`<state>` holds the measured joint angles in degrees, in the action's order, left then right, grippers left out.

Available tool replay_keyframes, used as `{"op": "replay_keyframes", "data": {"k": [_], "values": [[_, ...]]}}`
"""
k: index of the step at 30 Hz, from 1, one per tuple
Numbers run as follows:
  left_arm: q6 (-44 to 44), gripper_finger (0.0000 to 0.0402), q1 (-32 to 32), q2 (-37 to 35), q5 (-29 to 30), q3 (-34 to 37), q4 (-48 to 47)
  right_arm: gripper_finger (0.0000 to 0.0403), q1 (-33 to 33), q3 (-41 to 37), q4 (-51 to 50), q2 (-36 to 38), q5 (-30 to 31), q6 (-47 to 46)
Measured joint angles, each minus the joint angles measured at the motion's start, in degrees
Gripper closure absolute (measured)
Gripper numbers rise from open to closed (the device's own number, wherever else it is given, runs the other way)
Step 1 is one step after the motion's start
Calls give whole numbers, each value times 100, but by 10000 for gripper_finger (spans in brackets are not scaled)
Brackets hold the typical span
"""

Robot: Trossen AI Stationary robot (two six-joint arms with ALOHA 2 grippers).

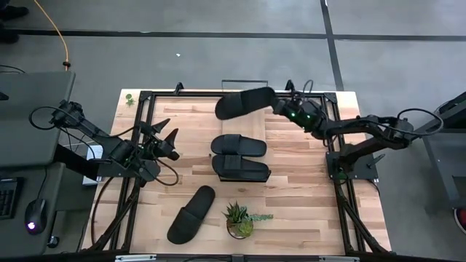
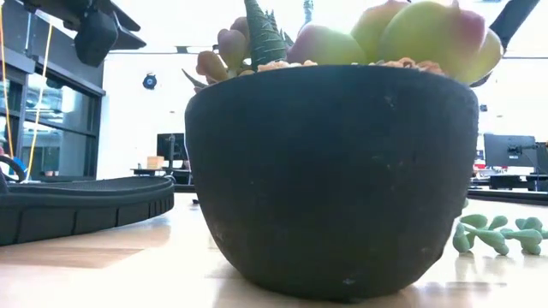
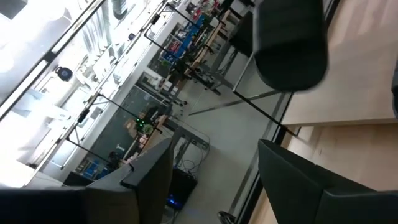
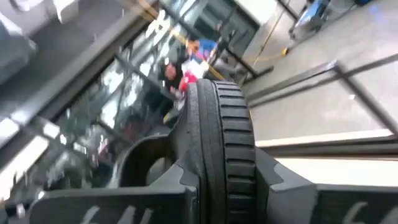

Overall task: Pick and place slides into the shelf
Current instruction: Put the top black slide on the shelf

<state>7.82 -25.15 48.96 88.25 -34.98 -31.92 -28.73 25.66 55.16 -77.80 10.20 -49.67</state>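
Black and lifted clear of the bench (image 1: 306,196), one slide (image 1: 245,102) is clenched at its heel end by the right hand (image 1: 282,109), long axis running leftward along the far edge, while the left hand (image 1: 169,140) waits released, farther off.

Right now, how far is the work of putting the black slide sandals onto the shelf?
Two sandals are done: they lie side by side on the shelf. In hand: the right gripper holds one black open-toe slide sandal above the table's far edge. Left: one sandal near the potted succulent. The left gripper waits open.
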Motion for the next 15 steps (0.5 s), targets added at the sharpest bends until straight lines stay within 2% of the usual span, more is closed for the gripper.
{"op": "replay_keyframes", "data": {"k": [9,15], "values": [[76,186,0,1,21,0,45,359,24,-401,741,-197,575,-226],[76,186,0,1,15,0,50,359,18,-403,1440,-943,677,-514]]}}
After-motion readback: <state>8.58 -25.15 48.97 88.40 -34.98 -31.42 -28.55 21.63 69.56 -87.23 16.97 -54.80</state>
